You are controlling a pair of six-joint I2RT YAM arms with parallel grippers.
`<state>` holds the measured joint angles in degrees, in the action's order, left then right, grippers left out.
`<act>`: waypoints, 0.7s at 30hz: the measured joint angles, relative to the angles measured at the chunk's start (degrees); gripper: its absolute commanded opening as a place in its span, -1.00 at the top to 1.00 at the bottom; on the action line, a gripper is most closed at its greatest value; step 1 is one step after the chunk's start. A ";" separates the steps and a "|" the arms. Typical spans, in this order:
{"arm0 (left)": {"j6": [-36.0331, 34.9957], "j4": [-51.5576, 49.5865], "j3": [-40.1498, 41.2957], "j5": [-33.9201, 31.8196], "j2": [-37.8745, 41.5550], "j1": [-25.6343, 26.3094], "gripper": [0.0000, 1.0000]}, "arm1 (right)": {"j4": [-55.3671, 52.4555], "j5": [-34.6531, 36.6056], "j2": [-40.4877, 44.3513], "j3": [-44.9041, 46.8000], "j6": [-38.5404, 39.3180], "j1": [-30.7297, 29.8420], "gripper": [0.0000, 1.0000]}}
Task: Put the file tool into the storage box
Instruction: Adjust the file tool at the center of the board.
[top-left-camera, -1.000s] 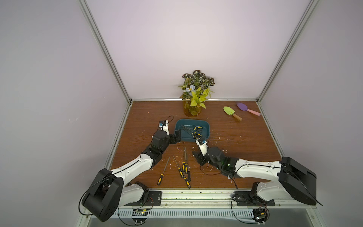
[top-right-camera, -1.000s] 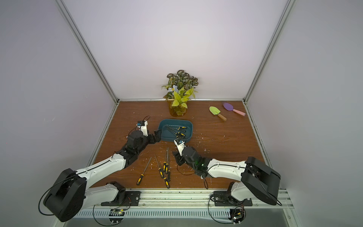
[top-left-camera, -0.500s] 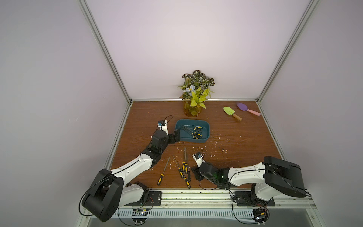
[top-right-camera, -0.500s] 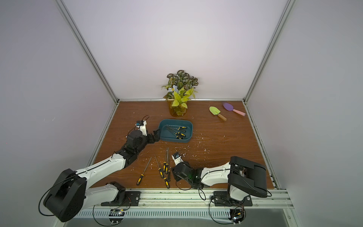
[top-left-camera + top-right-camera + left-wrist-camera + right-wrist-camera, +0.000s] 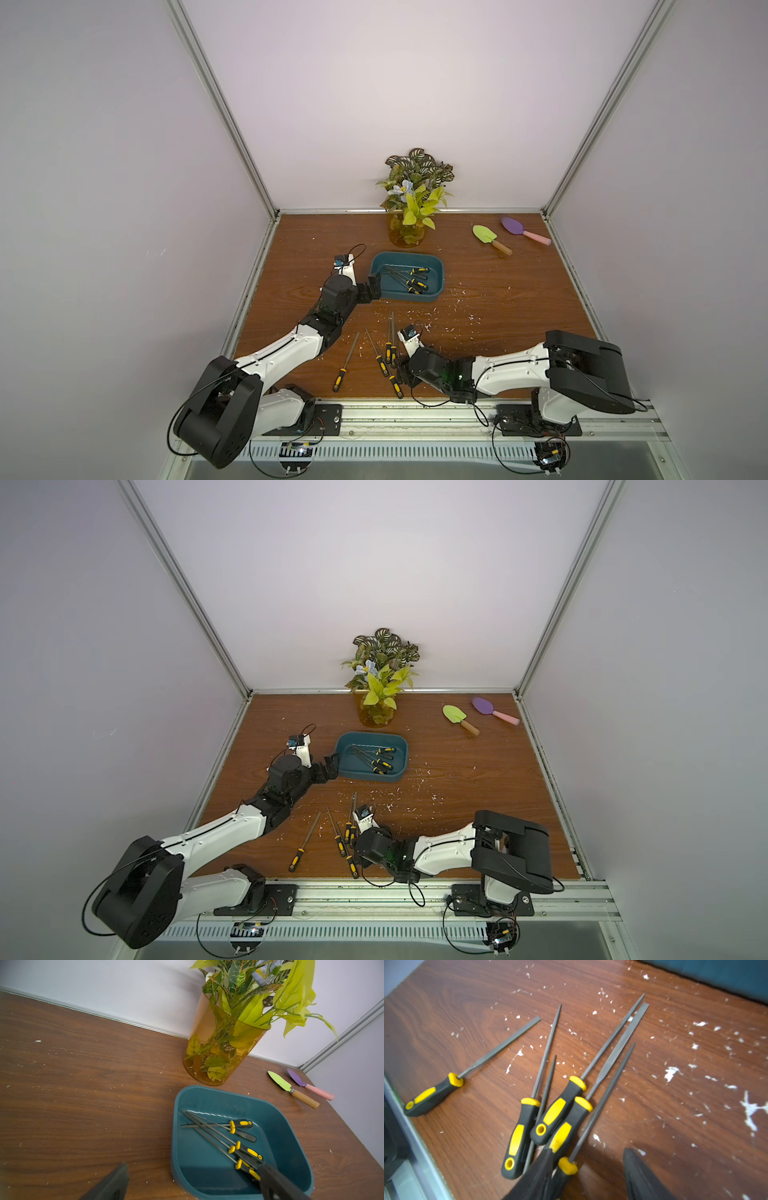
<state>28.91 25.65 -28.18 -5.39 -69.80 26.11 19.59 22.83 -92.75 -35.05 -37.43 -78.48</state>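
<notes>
Right wrist: file (image 5: 600, 1105) seemingly under open right claw (image 5: 588, 1153)

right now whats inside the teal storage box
Several files with black and yellow handles lie crossed on the storage box floor, nothing else showing. One of the fingers of the left gripper is in front, covering the nearest handle ends.

Three pale walls (image 5: 395, 83) stand around a brown wood table (image 5: 498, 282). The walls look a little purple and are bare. Shiny metal posts (image 5: 224, 108) run up the two back corners. A thin metal strip (image 5: 332, 211) runs along the bottom of the back wall. The table top has dark wavy lines in it. Little white bits (image 5: 670, 1073) lie on it. A gray metal rail (image 5: 415, 409) runs along the front edge. The light is soft and even.
</notes>
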 measured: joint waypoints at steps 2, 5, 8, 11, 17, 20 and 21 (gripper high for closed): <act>0.00 0.00 0.00 0.00 -0.37 0.00 -1.00 | -0.59 0.98 -0.72 -1.01 -0.42 -0.55 -0.18; 0.00 0.00 0.00 0.00 -0.66 0.00 -0.99 | -1.84 2.14 -1.29 -2.03 -1.18 -1.09 -0.16; 0.00 0.02 0.00 0.00 -0.68 0.00 -1.00 | -3.02 3.72 -1.44 -2.32 -1.73 -1.33 -0.13; 0.00 0.04 0.00 0.02 -0.70 -0.02 -1.00 | -4.72 5.20 -1.53 -2.97 -2.47 -1.44 -0.11; 0.00 0.07 0.00 0.07 -0.70 -0.02 -0.99 | -8.52 8.94 -2.32 -4.92 -3.32 -1.81 -0.04; 0.00 0.07 0.00 0.04 -0.70 -0.02 -1.00 | -9.77 11.04 -2.32 -5.07 -3.69 -1.66 0.01; 0.00 0.07 0.00 0.07 -0.70 -0.02 -1.00 | -10.10 11.69 -2.32 -5.07 -3.72 -1.57 0.02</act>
<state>28.91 25.71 -28.18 -5.32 -70.50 26.09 9.50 34.52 -95.07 -40.12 -41.15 -80.05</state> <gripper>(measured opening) 0.998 0.499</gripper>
